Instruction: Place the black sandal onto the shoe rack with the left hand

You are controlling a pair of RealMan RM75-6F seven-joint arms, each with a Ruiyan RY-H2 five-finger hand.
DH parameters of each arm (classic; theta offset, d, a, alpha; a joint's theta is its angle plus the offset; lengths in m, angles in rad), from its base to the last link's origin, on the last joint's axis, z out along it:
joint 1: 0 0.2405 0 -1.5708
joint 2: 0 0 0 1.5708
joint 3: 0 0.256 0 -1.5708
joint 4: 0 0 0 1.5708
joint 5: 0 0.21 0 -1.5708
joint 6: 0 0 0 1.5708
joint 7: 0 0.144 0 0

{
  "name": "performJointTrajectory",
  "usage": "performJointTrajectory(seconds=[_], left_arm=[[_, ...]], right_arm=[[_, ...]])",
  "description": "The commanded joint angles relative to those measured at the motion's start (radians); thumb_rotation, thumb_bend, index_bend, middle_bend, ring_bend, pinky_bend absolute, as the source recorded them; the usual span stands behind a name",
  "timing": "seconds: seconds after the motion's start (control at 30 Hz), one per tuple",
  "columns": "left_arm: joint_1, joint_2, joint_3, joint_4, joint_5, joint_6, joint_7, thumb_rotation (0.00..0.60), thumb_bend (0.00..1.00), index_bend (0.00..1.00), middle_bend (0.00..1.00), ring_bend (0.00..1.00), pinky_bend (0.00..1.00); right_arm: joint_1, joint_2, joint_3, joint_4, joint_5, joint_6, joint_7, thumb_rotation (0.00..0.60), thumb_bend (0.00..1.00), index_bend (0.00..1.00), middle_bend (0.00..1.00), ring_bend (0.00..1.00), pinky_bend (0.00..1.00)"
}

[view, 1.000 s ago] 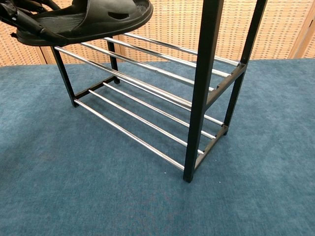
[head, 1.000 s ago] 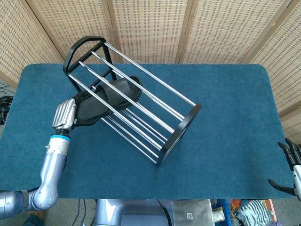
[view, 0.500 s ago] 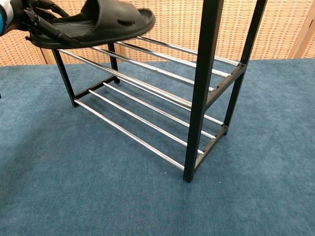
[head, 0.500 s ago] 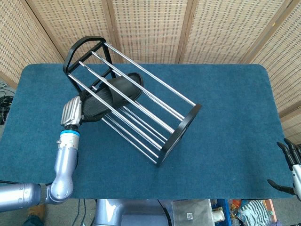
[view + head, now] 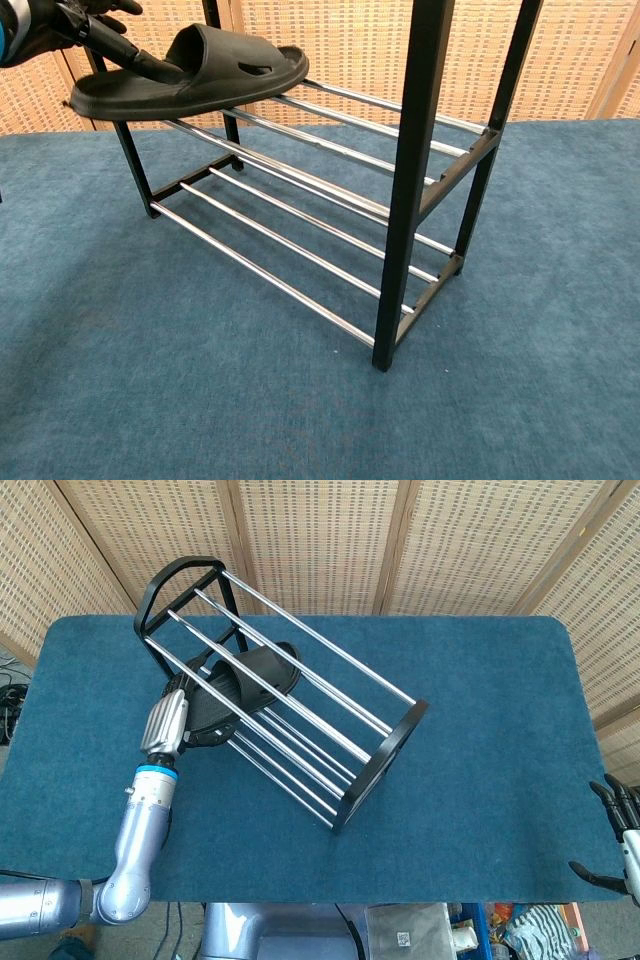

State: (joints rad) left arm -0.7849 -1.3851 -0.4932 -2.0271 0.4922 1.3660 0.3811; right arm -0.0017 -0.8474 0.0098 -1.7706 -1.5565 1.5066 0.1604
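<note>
While the left hand grips its heel, the black sandal, a matte slide with a wide strap and oval cutouts, lies on the shoe rack middle rails. Far right, the right hand hangs empty, fingers spread.

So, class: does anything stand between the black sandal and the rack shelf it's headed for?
Nothing visible. The black sandal, held by the left robot hand, sits directly over the shoe rack middle rails.
</note>
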Motion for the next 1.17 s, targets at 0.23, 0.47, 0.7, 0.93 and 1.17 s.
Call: performJointTrajectory(seconds=[0.23,0.47,0.7,0.93,1.17], left_arm=[[0.138,0.236,0.112,-0.140,0.194,-0.189,-0.093,0.600,0.45,0.00,0.00,0.00,0.00],[0.295,0.497,0.223,-0.138,0.480,-0.389,-0.280,0.600,0.45,0.00,0.00,0.00,0.00],[0.463,0.626,0.335,0.009,0.760,-0.379,-0.477,0.600,0.45,0.00,0.00,0.00,0.00],[0.625,0.519,0.393,0.106,0.813,-0.064,-0.382,0.600,0.11,0.00,0.00,0.00,0.00],[0.743,0.411,0.459,0.167,0.950,0.154,-0.317,0.600,0.08,0.00,0.00,0.00,0.00]], right_arm=[[-0.003,0.004,-0.002,0.002,-0.005,0.006,0.010,0.600,0.00,0.00,0.00,0.00,0.00],[-0.007,0.000,-0.008,-0.002,-0.020,0.014,-0.005,0.600,0.00,0.00,0.00,0.00,0.00],[-0.015,-0.001,-0.011,-0.006,-0.029,0.029,-0.011,0.600,0.00,0.00,0.00,0.00,0.00],[-0.018,-0.004,-0.012,-0.008,-0.033,0.035,-0.023,0.600,0.00,0.00,0.00,0.00,0.00],[-0.025,-0.011,-0.013,-0.010,-0.043,0.052,-0.044,0.600,0.00,0.00,0.00,0.00,0.00]])
